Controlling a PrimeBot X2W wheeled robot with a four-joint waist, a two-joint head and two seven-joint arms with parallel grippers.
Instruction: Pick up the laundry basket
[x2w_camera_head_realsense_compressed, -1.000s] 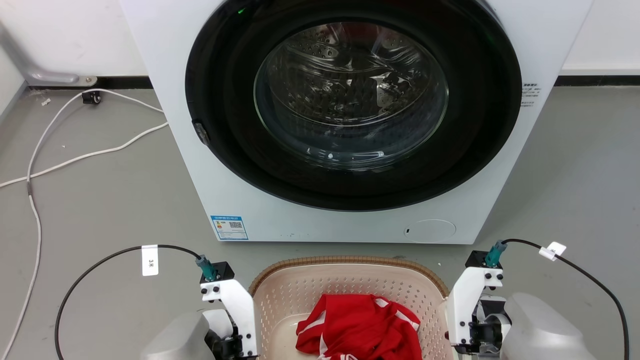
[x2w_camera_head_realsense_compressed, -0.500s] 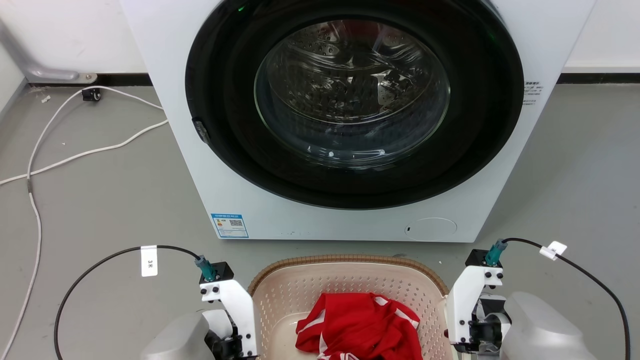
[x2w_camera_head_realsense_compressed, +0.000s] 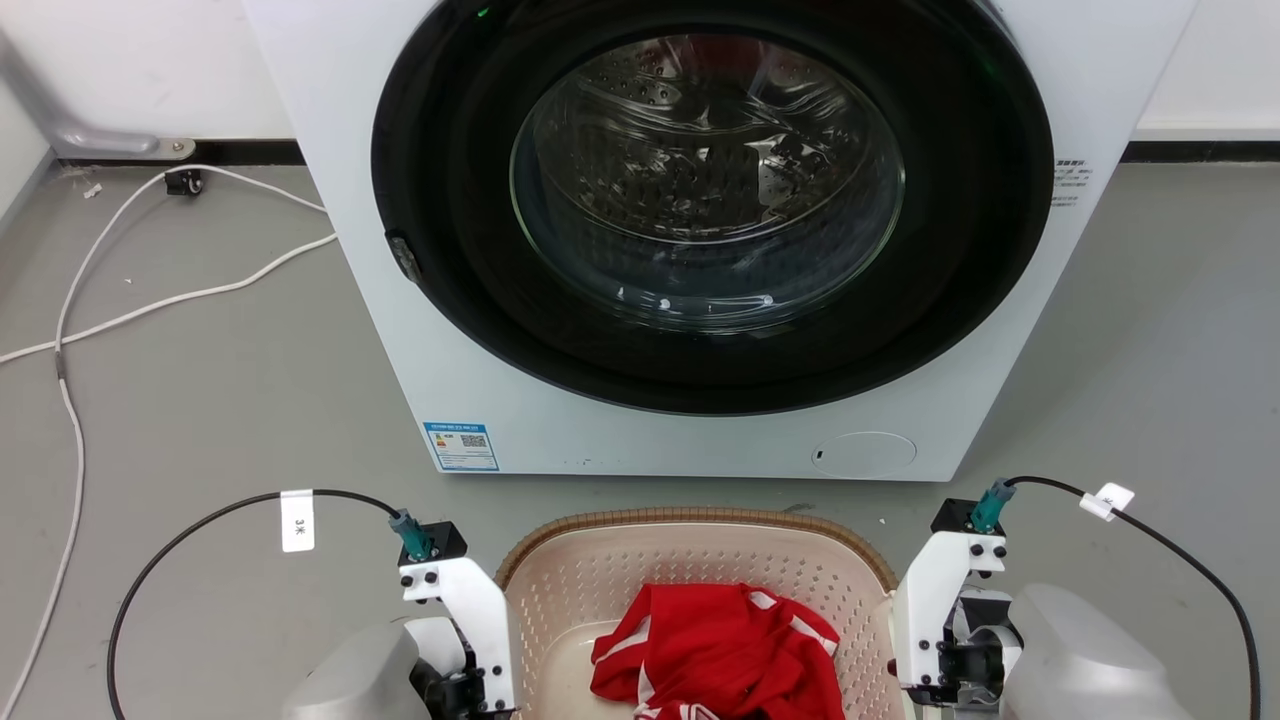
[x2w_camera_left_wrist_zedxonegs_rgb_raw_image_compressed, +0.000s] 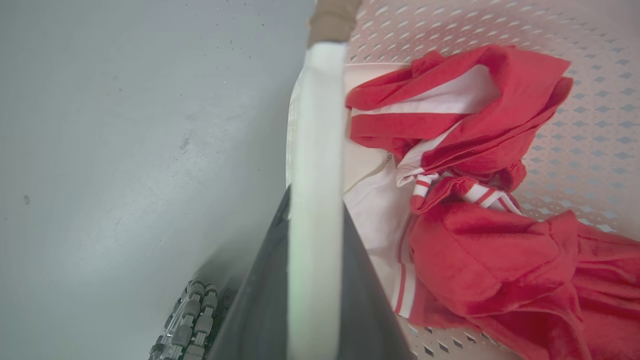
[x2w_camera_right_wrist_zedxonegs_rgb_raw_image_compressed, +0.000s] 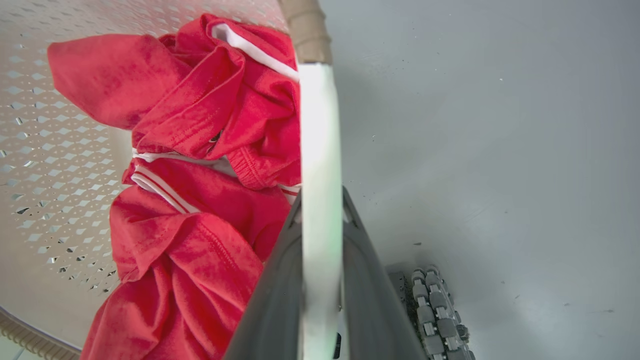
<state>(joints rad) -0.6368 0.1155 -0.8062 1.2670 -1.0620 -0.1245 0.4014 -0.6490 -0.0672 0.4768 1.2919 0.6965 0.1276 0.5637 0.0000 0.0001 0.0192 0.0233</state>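
Laundry basket (x2w_camera_head_realsense_compressed: 700, 522) lies close in front of me, just on the near side of the front-loading washing machine (x2w_camera_head_realsense_compressed: 600, 440); I cannot tell whether it touches the grey floor (x2w_camera_head_realsense_compressed: 200, 400). A red-and-white garment (x2w_camera_head_realsense_compressed: 715, 650) is heaped inside it. My left fingers (x2w_camera_left_wrist_zedxonegs_rgb_raw_image_compressed: 260, 290) are clenched on its left white handle (x2w_camera_left_wrist_zedxonegs_rgb_raw_image_compressed: 316, 125); my right fingers (x2w_camera_right_wrist_zedxonegs_rgb_raw_image_compressed: 372, 285) grip the right white handle (x2w_camera_right_wrist_zedxonegs_rgb_raw_image_compressed: 320, 140).

Cream perforated laundry basket (x2w_camera_head_realsense_compressed: 600, 575), brown woven rim, upright, holding red clothing (x2w_camera_head_realsense_compressed: 715, 655)
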